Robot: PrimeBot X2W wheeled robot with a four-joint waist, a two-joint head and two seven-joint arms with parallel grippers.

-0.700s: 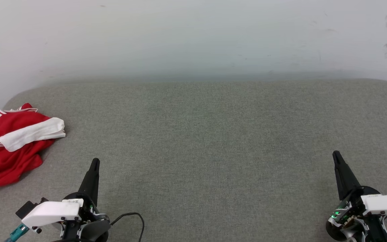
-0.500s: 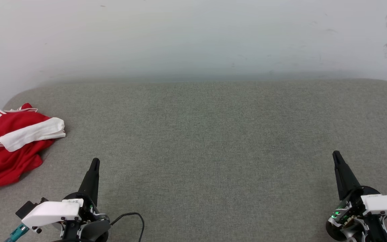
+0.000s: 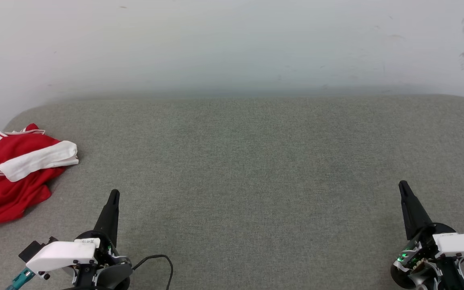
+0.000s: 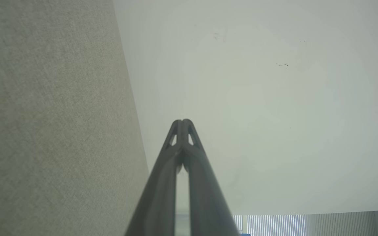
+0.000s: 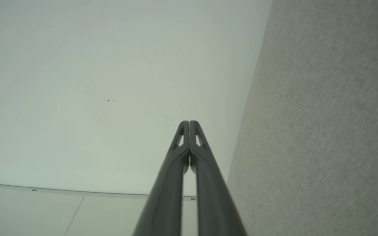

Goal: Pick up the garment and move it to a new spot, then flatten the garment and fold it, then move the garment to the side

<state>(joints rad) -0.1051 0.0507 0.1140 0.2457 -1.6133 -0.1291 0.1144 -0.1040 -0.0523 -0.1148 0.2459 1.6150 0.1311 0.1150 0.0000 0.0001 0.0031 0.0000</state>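
Far left, and there it is: the red-and-white jersey [image 3: 14, 173], dumped in a crumpled heap on the grey fabric bench [image 3: 248, 169]. One white sleeve is flopped across the top and a bit of striped trim peeks out at the back. Any chest lettering is buried in the folds, so it can't be read. Bunched like that, it looks like the starting pile, waiting to be lifted before any flattening can happen.

Just right of the jersey and closer to the robot sits the left tool [image 3: 113, 197]. It is clear of the cloth, not touching it, with its fingers clenched tip to tip on nothing. The wrist view confirms it, with the two dark fingers meeting at the point. A black cable [image 3: 163, 257] loops out beside its base. My read is that this is a parked pose, and being the nearer arm it's the natural one to go in first.

Further right of the jersey there's a wide stretch of bare bench under the pale wall [image 3: 232, 44], plenty of room for a new spot and a spread-out shirt.

Well away on the jersey's far right, the right tool [image 3: 403, 186] mirrors its partner, pinched closed and empty. Nothing is picked up yet, so the whole job lies ahead.
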